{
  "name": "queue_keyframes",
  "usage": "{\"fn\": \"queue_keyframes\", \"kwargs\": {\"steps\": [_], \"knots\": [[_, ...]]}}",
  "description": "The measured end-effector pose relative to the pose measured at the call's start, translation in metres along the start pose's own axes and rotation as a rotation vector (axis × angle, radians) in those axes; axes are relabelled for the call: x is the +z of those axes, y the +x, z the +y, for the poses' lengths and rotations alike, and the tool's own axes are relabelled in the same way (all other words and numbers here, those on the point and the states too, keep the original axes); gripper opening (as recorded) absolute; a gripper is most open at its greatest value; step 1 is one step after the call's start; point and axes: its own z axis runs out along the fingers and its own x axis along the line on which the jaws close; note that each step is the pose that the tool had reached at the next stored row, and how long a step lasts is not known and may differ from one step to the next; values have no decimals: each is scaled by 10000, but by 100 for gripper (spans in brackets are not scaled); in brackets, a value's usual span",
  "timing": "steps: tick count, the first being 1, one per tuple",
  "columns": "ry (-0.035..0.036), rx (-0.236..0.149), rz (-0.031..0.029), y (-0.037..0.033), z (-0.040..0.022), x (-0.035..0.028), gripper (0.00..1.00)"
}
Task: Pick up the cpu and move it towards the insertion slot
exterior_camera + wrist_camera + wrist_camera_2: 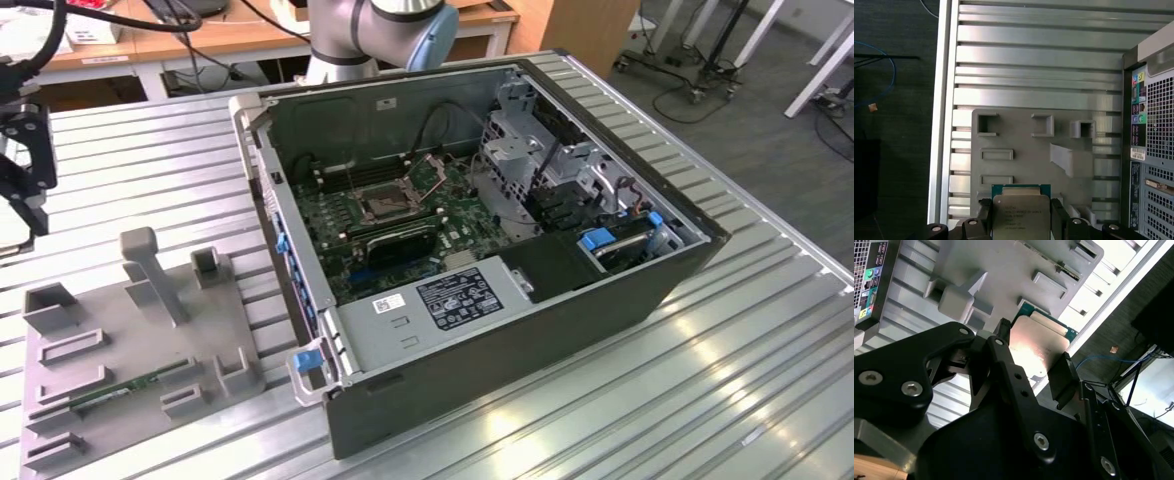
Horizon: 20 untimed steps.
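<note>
Because the exterior view's left edge cuts across the gripper [19, 150], little more than a black shape shows there, above the slatted metal table [747, 350] and well apart from the open computer case [534, 360]; what it carries cannot be made out from that side. In both wrist views the picture is plainer: the gripper [1021, 220] is clenched on the cpu [1021, 205], with one of the black fingers [1056, 217] pressed against each of two opposite edges, so the opening is no wider than the chip itself. Part of the cpu runs off the edge of the first wrist view, and in the second wrist view the gripper's own body hides the near part of the chip, leaving its silvery top and green rim showing between the fingers. The chip hangs above the grey fixture plate [1024, 155], clear of its recesses, and well above the table top. The insertion slot [387, 205] lies on the motherboard [334, 225] inside the case, far from the gripper; it is small in the exterior view, and the position of its lever cannot be told.
</note>
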Motion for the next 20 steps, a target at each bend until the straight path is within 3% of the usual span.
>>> {"fn": "queue_keyframes", "kwargs": {"steps": [20], "knots": [[0,0,0,-235,-6,0,55]]}}
